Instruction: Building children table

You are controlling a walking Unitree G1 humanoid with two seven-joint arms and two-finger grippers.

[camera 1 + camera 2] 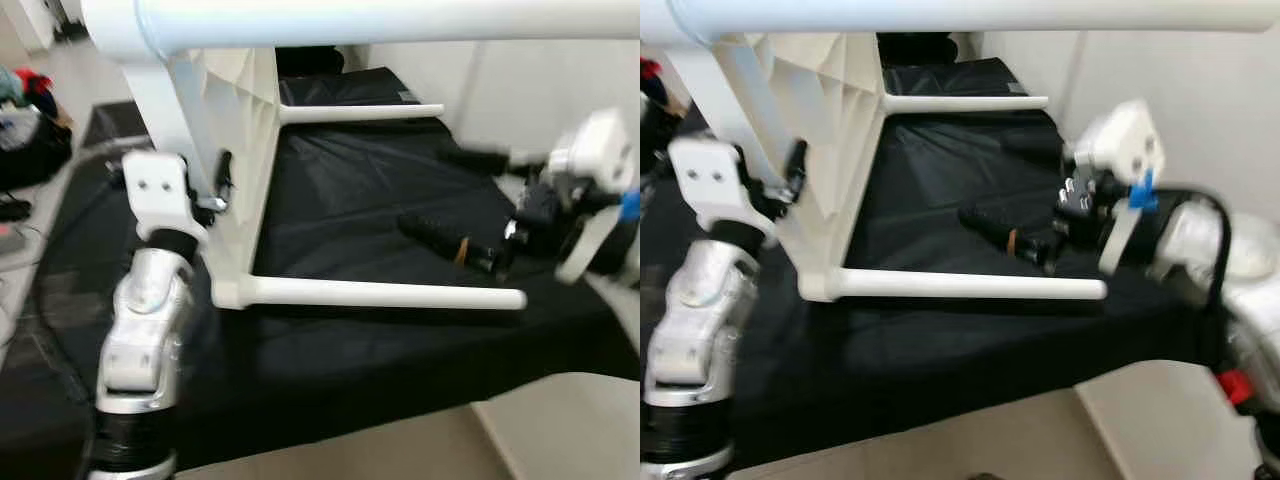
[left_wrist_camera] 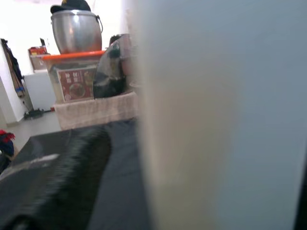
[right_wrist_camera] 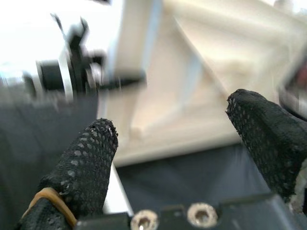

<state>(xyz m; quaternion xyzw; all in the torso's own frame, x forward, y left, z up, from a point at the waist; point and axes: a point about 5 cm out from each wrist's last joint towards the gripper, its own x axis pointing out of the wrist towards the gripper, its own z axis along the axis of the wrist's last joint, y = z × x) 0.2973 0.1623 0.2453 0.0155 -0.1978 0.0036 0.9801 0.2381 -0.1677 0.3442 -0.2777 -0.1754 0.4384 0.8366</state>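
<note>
Legible text: none. Red printed label on front of clear box with orange lid, beneath metal pot, seen in left wrist view: pale characters above a round dish picture, too blurred to read. No brand, number or sign readable on white children's table, on black cloth under it, or on either arm's casing. Small pale tag at far edge of cloth: lettering not resolvable.
</note>
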